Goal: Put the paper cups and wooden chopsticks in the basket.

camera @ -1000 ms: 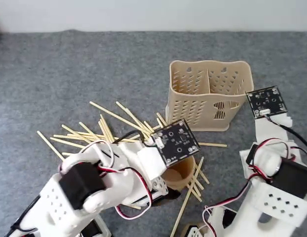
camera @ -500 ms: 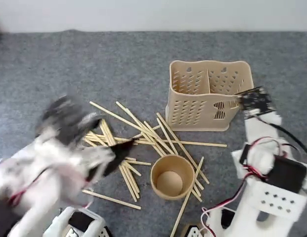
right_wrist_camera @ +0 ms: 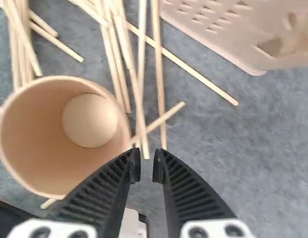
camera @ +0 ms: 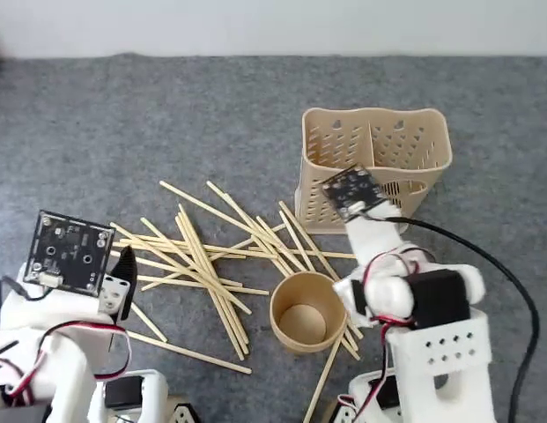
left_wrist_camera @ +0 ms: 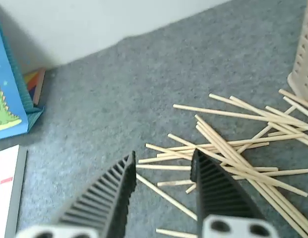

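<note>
A tan paper cup stands upright and empty among several scattered wooden chopsticks. The beige slotted basket stands behind them, with two compartments. My left gripper hangs open above the left end of the chopsticks, holding nothing; its arm is at the lower left. My right gripper hovers shut just beside the cup, its tips above the end of a chopstick. The basket lies beyond it.
A blue box and a white sheet lie off to the left side of the grey mat. The right arm stands between cup and basket. Chopsticks also lie under and around the cup.
The left arm has pulled back from over the cup to the lower left, uncovering the cup. The right arm has swung left from beside the basket to the cup. The chopsticks in view lie as before.
</note>
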Robot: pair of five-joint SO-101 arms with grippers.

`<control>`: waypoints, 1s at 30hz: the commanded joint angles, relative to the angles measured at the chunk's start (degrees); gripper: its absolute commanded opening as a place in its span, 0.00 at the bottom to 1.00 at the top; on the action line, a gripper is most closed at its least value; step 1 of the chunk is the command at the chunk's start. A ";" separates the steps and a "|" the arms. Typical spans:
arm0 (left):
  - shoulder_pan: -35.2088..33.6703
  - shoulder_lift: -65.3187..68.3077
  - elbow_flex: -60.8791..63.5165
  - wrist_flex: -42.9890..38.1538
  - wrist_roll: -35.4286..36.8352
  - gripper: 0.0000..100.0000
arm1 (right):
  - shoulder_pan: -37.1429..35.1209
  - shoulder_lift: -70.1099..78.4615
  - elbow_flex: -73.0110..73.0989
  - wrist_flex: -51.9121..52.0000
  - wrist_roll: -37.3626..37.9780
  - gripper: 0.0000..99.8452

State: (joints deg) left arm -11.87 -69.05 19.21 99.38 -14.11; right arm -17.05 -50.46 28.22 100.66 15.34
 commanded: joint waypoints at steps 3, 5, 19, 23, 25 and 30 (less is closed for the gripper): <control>-0.70 -0.18 3.30 0.97 -0.70 0.17 | -4.97 -0.13 -2.55 1.98 -4.31 0.07; -0.70 -0.18 4.79 0.97 -0.70 0.17 | -6.81 0.57 -1.23 1.71 -5.54 0.07; -0.62 -0.26 6.64 1.05 -0.62 0.17 | -6.46 13.58 2.46 -3.12 -7.03 0.07; -0.62 -0.26 6.64 1.05 -0.62 0.17 | -6.37 13.32 2.11 -2.86 -7.03 0.07; -0.62 -0.26 6.64 1.05 -0.62 0.17 | -6.37 13.05 1.05 -1.71 -6.86 0.07; -0.62 -0.26 6.64 1.05 -0.62 0.17 | -6.64 11.03 -4.04 1.36 -6.77 0.07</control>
State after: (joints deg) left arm -12.31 -69.14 25.98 99.38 -14.29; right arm -23.65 -39.47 27.60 99.96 8.75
